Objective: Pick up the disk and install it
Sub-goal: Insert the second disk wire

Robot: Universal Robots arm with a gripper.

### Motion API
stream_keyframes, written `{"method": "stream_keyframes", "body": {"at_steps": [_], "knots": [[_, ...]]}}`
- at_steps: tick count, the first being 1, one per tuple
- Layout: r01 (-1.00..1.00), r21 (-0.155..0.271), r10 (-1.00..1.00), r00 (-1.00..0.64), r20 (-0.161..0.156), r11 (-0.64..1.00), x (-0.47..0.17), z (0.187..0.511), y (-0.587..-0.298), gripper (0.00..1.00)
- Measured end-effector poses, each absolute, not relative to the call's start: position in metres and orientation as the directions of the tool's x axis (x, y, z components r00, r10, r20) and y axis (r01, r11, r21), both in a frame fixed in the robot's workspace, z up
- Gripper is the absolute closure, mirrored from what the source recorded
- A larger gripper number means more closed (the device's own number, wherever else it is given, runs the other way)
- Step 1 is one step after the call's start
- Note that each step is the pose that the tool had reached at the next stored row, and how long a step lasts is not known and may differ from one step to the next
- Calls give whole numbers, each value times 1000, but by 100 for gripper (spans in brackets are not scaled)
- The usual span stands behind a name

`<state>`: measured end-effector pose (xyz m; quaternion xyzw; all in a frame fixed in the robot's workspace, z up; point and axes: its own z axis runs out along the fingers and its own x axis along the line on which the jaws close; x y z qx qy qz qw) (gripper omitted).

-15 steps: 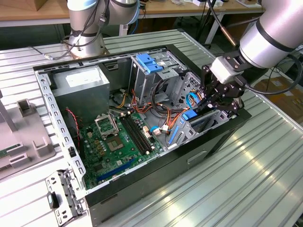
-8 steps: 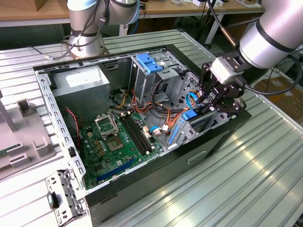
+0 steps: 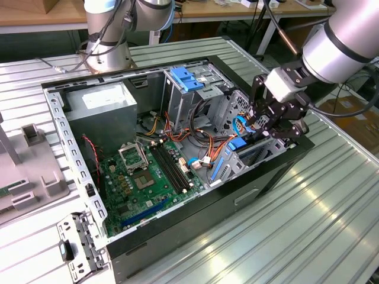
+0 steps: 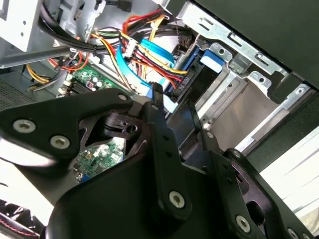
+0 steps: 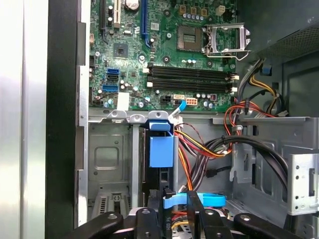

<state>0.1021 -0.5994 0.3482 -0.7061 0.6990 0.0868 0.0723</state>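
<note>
One disk (image 5: 158, 164) half-hidden in bay

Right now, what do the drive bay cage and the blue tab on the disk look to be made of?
Drive bay cage: looks like bare stamped sheet metal, dull silver-grey, with punched slots and folded edges. Blue tab on the disk: seems moulded plastic, an even matte blue with soft rounded corners. The disk's body is dark and mostly hidden, so its material stays open.

Almost no words or numbers could be read anywhere. The big grey metal power box (image 3: 100, 106) inside the open black computer case (image 3: 266, 183) had a white sticker (image 3: 98, 96) on top, but its print was too small to make out. The small marks on the green circuit board (image 5: 149, 45) were too tiny as well.
</note>
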Motion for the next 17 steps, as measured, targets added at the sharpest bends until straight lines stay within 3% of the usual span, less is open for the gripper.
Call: {"method": "stream_keyframes", "body": {"at_steps": [8,12,17], "knots": [[-1000,19,-969,8,-246,-13,102,350,-599,65],[-1000,19,-967,8,-254,-13,102,350,-599,89],[-1000,26,-967,6,-256,-13,110,348,-604,89]]}}
